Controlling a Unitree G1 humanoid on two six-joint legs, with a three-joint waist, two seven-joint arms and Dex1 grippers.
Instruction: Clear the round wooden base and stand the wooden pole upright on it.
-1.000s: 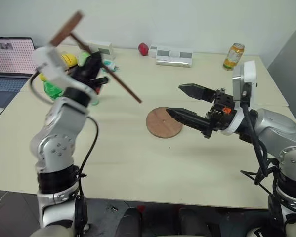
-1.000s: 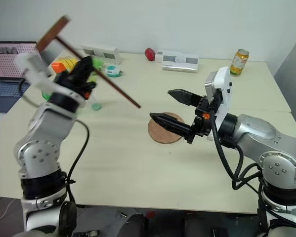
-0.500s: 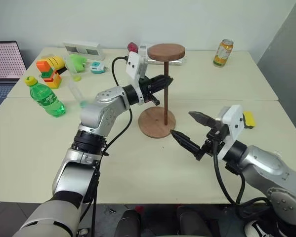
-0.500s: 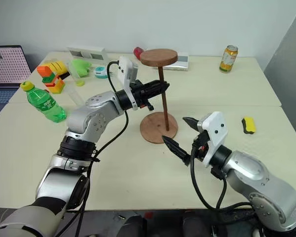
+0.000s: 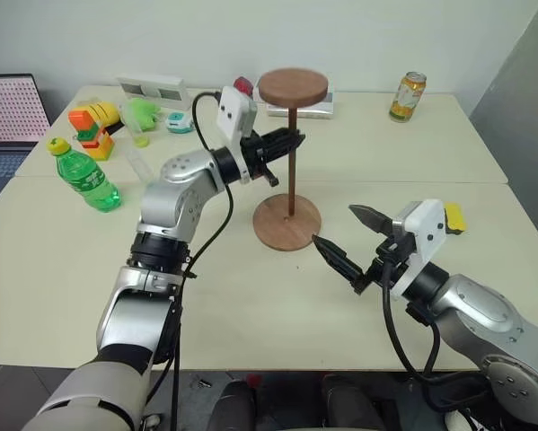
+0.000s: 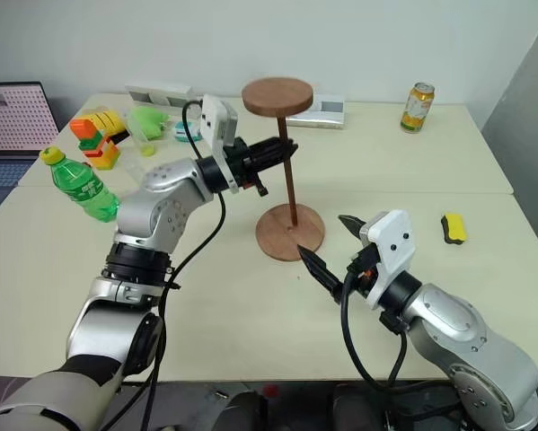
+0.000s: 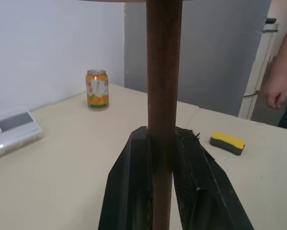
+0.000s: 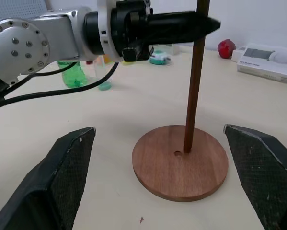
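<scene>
Standing upright on round wooden base (image 5: 287, 224) — thin dark wooden pole (image 5: 292, 162), disc topmost.

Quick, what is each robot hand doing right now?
Left gripper: shut on the wooden pole.
Right gripper: open, holding nothing.

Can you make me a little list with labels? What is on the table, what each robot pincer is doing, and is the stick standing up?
stick: wooden pole, upright, round disc on top, lower end on the round wooden base beside its centre hole
left pincer: shut on the pole
right pincer: open, empty, near the base
also on the table: green bottle, drink can, yellow sponge, white box
job: pole standing, not let go yet
</scene>
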